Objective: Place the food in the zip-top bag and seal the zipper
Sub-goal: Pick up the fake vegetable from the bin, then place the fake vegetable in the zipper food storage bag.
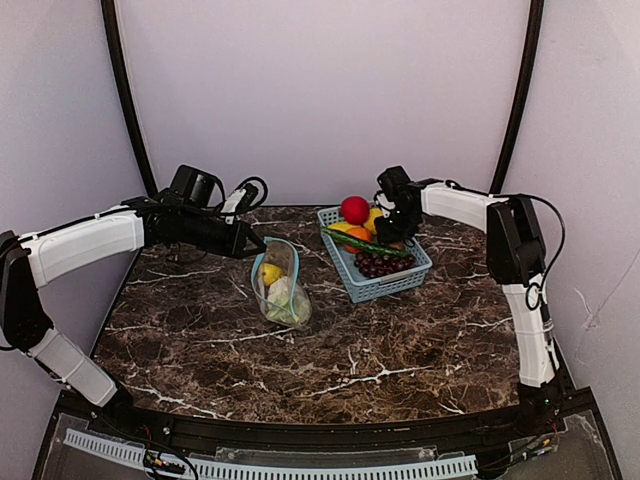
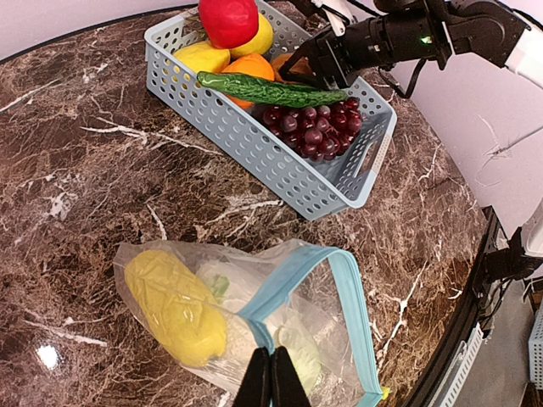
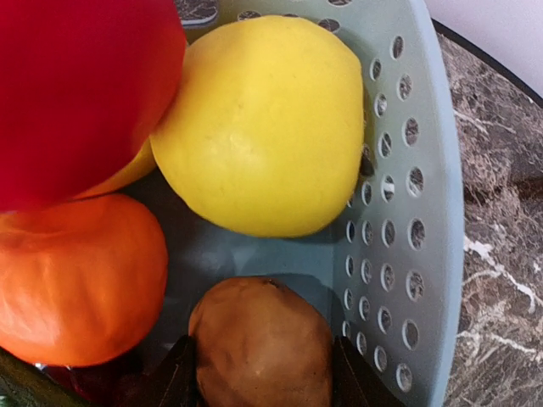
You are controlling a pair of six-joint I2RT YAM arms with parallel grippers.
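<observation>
- Left gripper (image 2: 271, 365) pinches shut on the zipper (image 2: 288, 284) of the zip-top bag (image 2: 153, 259).
- Right gripper (image 3: 263, 373) straddles a brown piece (image 3: 259, 343) in the basket (image 3: 407, 212); grip unclear.
- Some food (image 2: 174, 309) is bagged; sealing remains.

1. A dark marble worktop (image 1: 300, 370) with white veins is carrying everything.
2. A light-blue lattice basket (image 1: 385, 287) is sitting at the worktop's far edge, just right of the middle, turned at an angle to its edges.
3. A red fruit (image 1: 354, 210) is resting on top of the pile at the basket's far end.
4. A yellow fruit (image 3: 263, 127) is lying partly under it, against the basket wall.
5. An orange fruit (image 3: 72, 280) is lying just beside the yellow one.
6. A cucumber (image 2: 263, 87) is lying across the basket, between the orange fruit and the grapes (image 2: 316, 127).
7. The grapes are filling the near end.
8. A brown piece (image 3: 259, 343) is sitting by the wall, near the yellow fruit.
</observation>
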